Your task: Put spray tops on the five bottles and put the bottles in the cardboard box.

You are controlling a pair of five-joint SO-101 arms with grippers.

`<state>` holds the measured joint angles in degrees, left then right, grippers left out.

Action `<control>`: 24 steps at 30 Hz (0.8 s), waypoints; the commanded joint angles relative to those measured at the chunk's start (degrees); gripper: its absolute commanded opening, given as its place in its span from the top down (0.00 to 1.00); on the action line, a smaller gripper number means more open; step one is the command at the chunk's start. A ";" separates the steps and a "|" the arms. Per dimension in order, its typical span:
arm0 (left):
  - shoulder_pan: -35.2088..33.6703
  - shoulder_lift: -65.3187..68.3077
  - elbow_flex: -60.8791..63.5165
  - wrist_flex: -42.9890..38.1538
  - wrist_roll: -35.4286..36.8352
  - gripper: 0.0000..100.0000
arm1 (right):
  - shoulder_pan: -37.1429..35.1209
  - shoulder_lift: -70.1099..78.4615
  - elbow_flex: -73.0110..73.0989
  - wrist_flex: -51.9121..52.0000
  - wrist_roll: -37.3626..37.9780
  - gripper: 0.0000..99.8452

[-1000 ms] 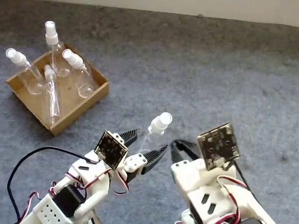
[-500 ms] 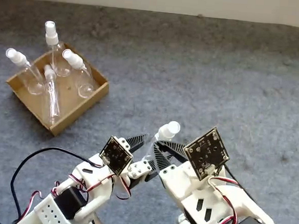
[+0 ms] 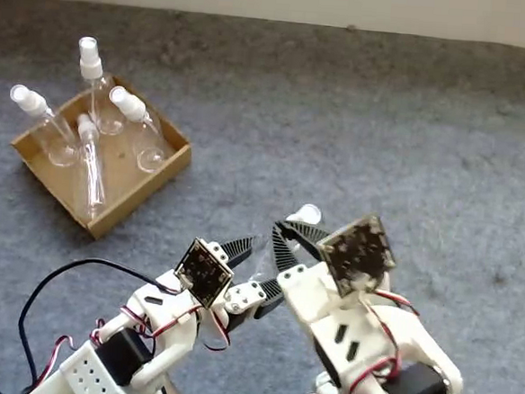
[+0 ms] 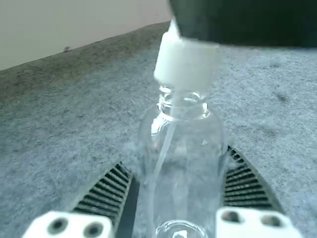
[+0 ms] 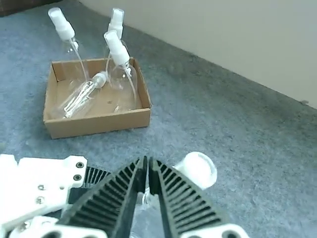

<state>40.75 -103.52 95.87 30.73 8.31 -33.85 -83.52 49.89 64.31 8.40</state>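
Bottles (image 3: 90, 169), four of them, are in the box (image 3: 142, 194) at the far left of the grey surface (image 3: 385, 124). They carry white tops (image 3: 129, 104). Three stand leaning and one lies flat between them. Well apart from the box, close to the arms, the left hand (image 3: 256, 269) grips the fifth bottle (image 4: 181, 144) by its clear body, one finger on each side, and the bottle is tilted. Its top (image 3: 308, 215) sits on the neck. Just to the right, the right hand (image 5: 147, 164) is closed, its two fingers almost touching each other. The top is just beside these fingers, not between them. Whether they touch it cannot be told.
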 commanded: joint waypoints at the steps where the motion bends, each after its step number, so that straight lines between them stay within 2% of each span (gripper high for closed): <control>1: 0.57 -0.40 1.27 -1.41 -0.18 0.94 | 0.92 0.04 4.88 -4.00 1.32 1.00; 19: 0.57 -0.31 1.27 -1.41 -0.18 0.94 | 0.92 0.04 -12.09 -3.56 1.32 1.00; 24: 0.22 -0.31 1.19 -1.67 -0.18 0.94 | 1.45 0.04 -18.86 -0.22 1.49 1.00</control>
<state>40.75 -103.43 95.87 30.73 8.22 -33.32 -83.52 36.97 62.29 9.45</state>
